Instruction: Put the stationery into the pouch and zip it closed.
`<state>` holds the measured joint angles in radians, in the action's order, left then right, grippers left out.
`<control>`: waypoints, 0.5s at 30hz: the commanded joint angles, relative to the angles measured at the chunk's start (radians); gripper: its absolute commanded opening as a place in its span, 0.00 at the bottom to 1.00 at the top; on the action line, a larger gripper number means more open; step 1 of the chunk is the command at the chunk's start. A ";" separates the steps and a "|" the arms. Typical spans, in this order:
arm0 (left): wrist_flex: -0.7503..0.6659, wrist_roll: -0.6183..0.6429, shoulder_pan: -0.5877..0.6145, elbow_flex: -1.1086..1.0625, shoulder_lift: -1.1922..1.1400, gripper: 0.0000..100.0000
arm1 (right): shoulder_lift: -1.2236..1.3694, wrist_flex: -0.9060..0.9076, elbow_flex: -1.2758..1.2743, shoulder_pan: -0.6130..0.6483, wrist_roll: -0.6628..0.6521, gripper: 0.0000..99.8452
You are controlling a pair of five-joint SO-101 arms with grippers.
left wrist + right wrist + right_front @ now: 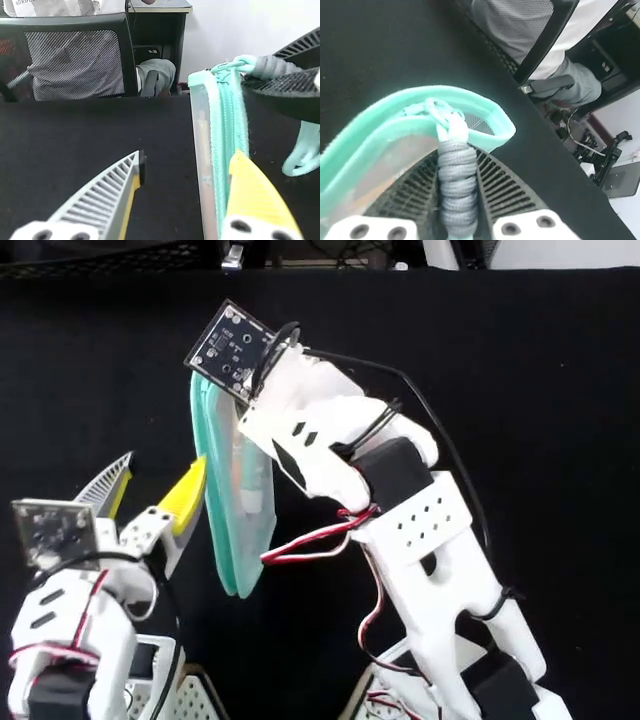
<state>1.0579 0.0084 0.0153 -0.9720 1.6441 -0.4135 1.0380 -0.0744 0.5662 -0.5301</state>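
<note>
In the high view the right arm [420,530] reaches across the black table [560,390], its wrist bent down over the far end of the mint pouch [235,510], which shows edge-on; the left arm [70,640] sits folded low beside the pouch's near end; the left gripper [160,485] points toward the pouch with its fingers spread wide, the yellow finger [188,495] right at the pouch's side, the grey ribbed finger [110,485] well apart from it. In the right wrist view the right gripper [456,155] has its black ribbed fingers pressed together on the grey cord [455,185] tied to the pouch's zip end; the pouch's rim arches just past the fingertips. In the left wrist view the pouch rises between the spread fingers, hard against the yellow one, though I cannot tell whether they touch; bare table lies between pouch and grey finger.
</note>
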 commanded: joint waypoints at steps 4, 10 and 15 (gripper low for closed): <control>-0.026 -0.003 -0.012 0.039 0.008 0.29 | -0.041 -0.002 0.036 -0.005 -0.002 0.01; 0.026 -0.003 -0.059 0.111 0.006 0.29 | -0.041 -0.002 0.035 -0.005 -0.002 0.01; -0.037 -0.003 -0.206 0.012 0.005 0.29 | -0.041 -0.003 0.035 -0.005 -0.002 0.01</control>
<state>1.0764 0.0084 -0.1304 -0.9321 1.6487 -0.4135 1.0380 -0.0744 0.5662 -0.5317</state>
